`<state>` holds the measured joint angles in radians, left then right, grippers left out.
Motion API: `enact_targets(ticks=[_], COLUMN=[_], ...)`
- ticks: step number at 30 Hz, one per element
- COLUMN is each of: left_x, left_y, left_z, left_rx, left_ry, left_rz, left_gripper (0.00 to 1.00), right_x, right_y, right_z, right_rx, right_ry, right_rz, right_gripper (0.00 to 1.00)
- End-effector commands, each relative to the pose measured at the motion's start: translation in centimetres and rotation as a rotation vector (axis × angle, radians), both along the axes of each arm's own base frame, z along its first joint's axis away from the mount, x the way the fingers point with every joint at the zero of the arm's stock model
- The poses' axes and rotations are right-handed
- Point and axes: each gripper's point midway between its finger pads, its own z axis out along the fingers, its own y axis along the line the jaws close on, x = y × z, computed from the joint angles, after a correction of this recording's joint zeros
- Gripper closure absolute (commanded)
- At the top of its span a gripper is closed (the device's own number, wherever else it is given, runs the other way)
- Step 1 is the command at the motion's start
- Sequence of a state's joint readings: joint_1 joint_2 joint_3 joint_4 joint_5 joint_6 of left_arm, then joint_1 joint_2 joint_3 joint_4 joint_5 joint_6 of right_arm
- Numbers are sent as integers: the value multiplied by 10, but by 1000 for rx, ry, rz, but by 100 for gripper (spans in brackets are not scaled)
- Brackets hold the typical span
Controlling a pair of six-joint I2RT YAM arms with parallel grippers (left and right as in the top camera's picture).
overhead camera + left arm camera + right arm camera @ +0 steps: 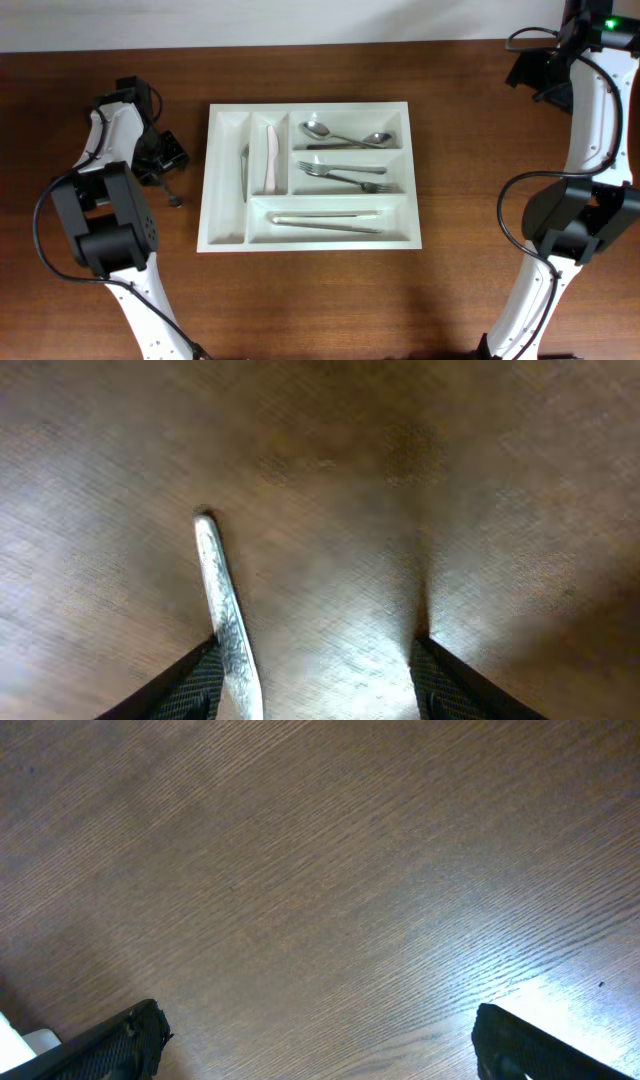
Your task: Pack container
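Observation:
The container [228, 238], a white cutlery tray, lies in the middle of the table. It holds two spoons [345, 135], forks [345, 176], a long pale pair of utensils [325, 219], a metal knife [244, 170] and a white knife [270, 158]. My left gripper [165, 160] hangs low over the wood to the left of the tray. In the left wrist view this gripper [318, 645] is open. A silver utensil handle [222, 610] lies on the table against the inner side of the left finger, and the other finger stands well clear of it. My right gripper [315, 1015] is open over bare wood, at the far right corner [535, 72].
The left arm's base and links [105, 225] stand at the table's left side, and the right arm [585, 200] stands along the right side. Black cables loop beside both arms. Bare dark wood surrounds the tray.

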<state>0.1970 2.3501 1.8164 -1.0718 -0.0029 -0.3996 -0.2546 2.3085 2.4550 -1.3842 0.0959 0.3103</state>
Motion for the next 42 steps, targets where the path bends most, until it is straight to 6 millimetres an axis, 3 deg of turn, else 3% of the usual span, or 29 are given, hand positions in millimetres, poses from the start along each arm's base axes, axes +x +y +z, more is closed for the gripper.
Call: enact_targets(ticks=[1,10,15,17,20,26,35,40,42], left_x=[-78,-51,-49,-56,-72,-90,-117,-144,-160], left_y=[-31,-24,-23,-25,-28,-42,-47,-52,-55], left_z=[-125,-133,-133,-132,-127,-118,-107,-112,-124], left_rx=[-95,-65,-59,-67,-77,-139,-154,-162,-164], left_ry=[302,191,182,210,278,361,480,548,560], left_rz=[-20,-25,-25,-24,14,85,97,100,100], left_gripper=[33,23,21,23,34,36,36,36,36], right_x=[-1,-1,-1,-1,-1,-1,-1,-1,-1], right_y=[3,3,3,3,3,3,3,3,3], right_z=[13,13,13,13,13,13,13,13,13], right_rx=[-6,-6,-6,-6,-6,-6,-7,-6,-7], right_ry=[-26,-26,-26,-26,-26,-26,-26,-26,-26], right_rz=[-1,-1,-1,-1,-1,-1,0,-1,0], right_gripper=[1,1,1,1,1,1,1,1,1])
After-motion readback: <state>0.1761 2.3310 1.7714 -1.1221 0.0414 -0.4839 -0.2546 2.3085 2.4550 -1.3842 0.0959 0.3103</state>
